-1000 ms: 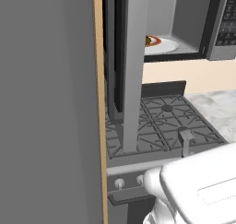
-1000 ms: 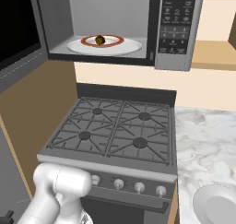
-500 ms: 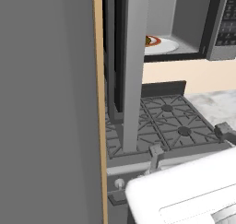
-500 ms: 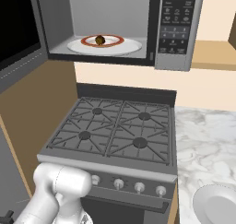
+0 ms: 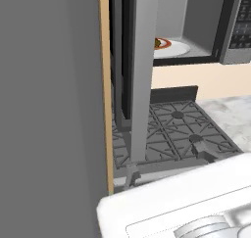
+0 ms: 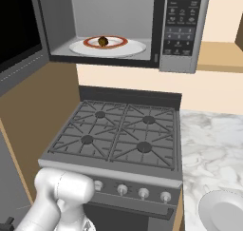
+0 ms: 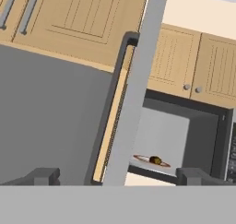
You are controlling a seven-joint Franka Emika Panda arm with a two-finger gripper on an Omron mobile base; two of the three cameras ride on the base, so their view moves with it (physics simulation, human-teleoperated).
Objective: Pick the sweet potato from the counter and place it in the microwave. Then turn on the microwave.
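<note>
The sweet potato (image 6: 103, 41) lies inside the microwave (image 6: 180, 30), on the orange-red ring of the white round plate (image 6: 128, 49), the door (image 5: 142, 70) swung wide open. In the hand view it (image 7: 156, 161) sits at about one o'clock from the gripper (image 7: 117, 176), well apart — nothing is between the spread fingertips (image 7: 44, 176), so the gripper is released and holds nothing.

Against the frame one second ago, the potato and plate are unmoved; the white arm body has moved left and now covers more of the lower left base view, and both finger tips stand above its edge over the gas stove (image 6: 118, 139).

The potato is small and dark; its shape is hardly readable. The door hides most of the plate (image 5: 171, 48) in the left base view — the counter (image 6: 213, 144) is cut off at three o'clock.
</note>
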